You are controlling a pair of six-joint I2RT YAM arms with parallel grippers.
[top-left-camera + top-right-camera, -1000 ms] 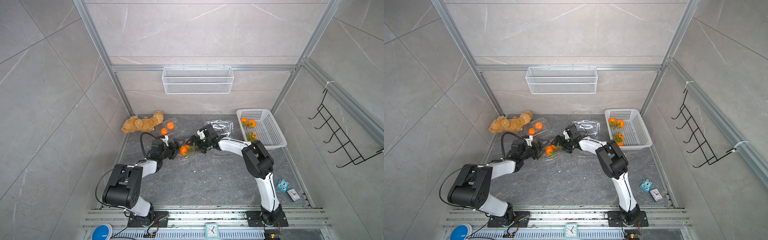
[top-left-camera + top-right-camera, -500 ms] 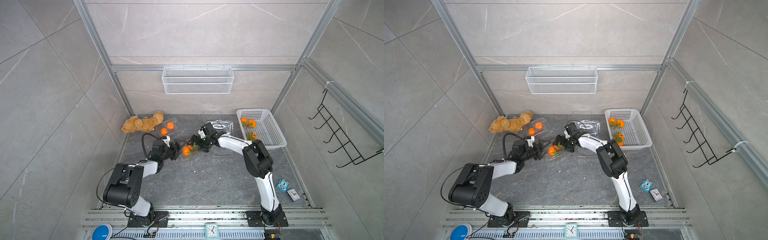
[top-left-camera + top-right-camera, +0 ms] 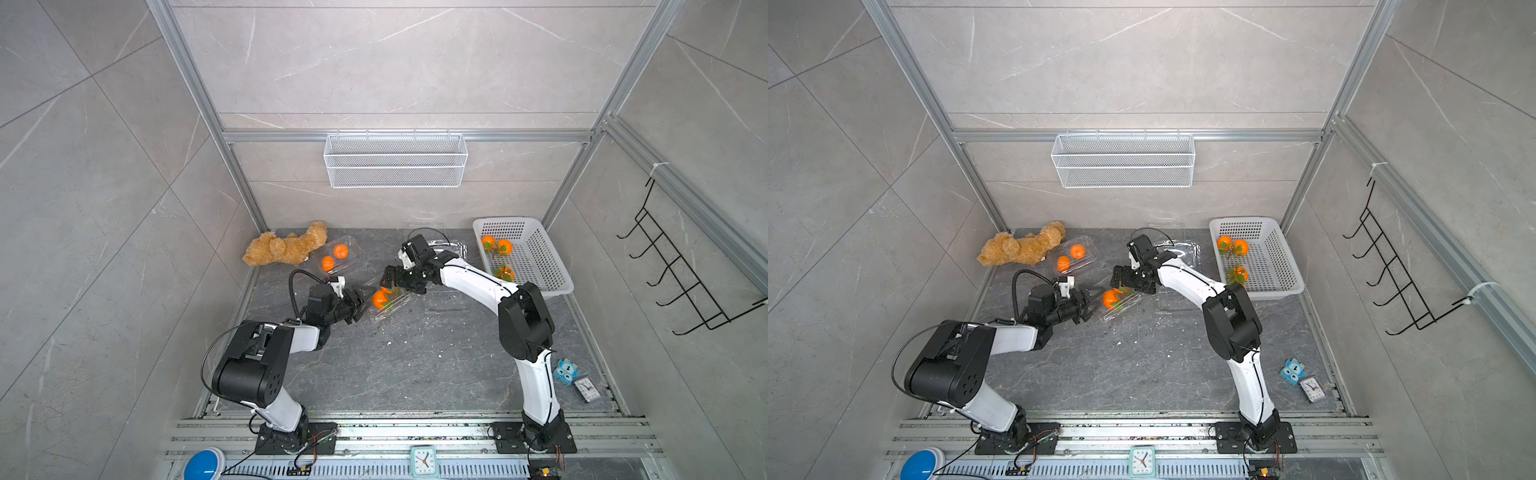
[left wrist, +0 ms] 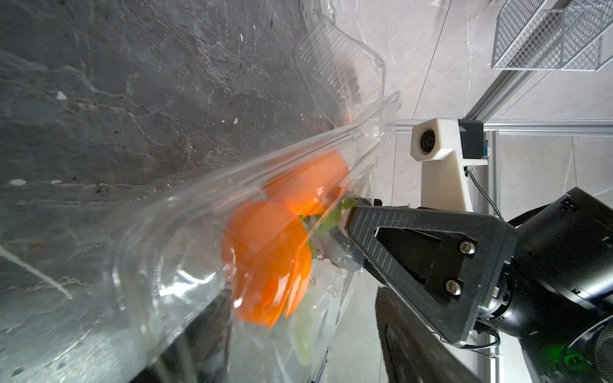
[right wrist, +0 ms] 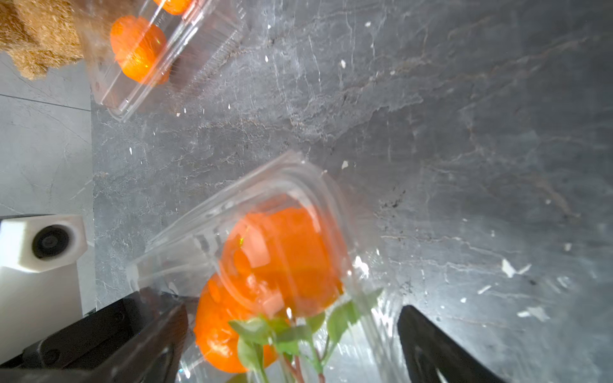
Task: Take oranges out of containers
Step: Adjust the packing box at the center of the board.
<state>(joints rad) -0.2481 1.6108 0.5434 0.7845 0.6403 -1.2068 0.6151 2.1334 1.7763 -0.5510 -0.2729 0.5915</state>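
A clear container [image 3: 388,307] lies tilted mid-table between my two grippers, with two leafy oranges [image 3: 379,299] inside. My left gripper [image 3: 360,305] has its jaws around the container's near end. In the left wrist view, the left gripper [image 4: 305,341] shows a gap between one finger [image 4: 414,331] and the plastic. My right gripper [image 3: 392,279] stands wide open at the far end. In the right wrist view, the right gripper [image 5: 288,345] straddles the oranges [image 5: 282,265] and their green leaves. A second shut container [image 3: 337,257] by the bear holds two more oranges [image 3: 340,251].
A tan teddy bear [image 3: 286,249] lies at the back left. The white perforated basket [image 3: 540,257] at the back right holds several oranges [image 3: 496,246]. Empty clear containers [image 3: 446,249] lie behind the right arm. A wire basket [image 3: 395,160] hangs on the wall. A blue toy [image 3: 566,371] and small clock [image 3: 586,390] sit front right.
My left gripper has pushed in toward the container's end and its jaws have narrowed from wide open. The container and its oranges have shifted slightly to the right. The right gripper stays wide open.
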